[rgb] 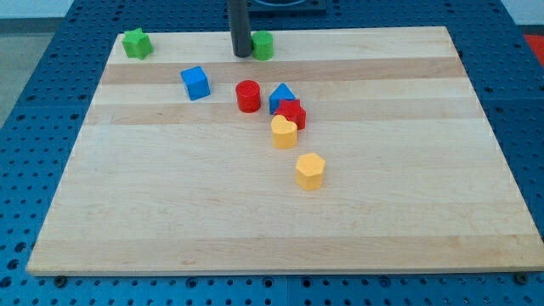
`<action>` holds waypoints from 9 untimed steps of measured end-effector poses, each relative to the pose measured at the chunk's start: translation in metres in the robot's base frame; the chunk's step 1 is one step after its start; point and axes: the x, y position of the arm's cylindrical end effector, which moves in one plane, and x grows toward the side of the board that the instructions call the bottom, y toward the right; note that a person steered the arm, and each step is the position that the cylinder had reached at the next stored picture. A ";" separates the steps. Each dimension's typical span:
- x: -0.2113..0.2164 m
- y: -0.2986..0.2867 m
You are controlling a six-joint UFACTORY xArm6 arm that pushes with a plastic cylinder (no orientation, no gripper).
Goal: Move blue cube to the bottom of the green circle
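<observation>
The blue cube (195, 82) sits on the wooden board (170, 212) toward the view's upper left. The green circle (263, 45) is at the view's top middle, near the board's far edge. My tip (242, 54) rests right beside the green circle's left side, touching or nearly touching it. The blue cube lies below and to the left of my tip, well apart from it.
A green star-like block (136, 43) sits at the top left corner. A red cylinder (248, 96), a blue triangular block (281, 95), a red block (291, 114) and a yellow heart-like block (284, 132) cluster in the middle. A yellow hexagonal block (310, 171) lies below them.
</observation>
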 end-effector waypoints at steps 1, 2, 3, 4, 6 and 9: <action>-0.002 0.010; -0.002 -0.027; 0.004 -0.096; 0.045 -0.154; 0.096 -0.096; 0.090 -0.007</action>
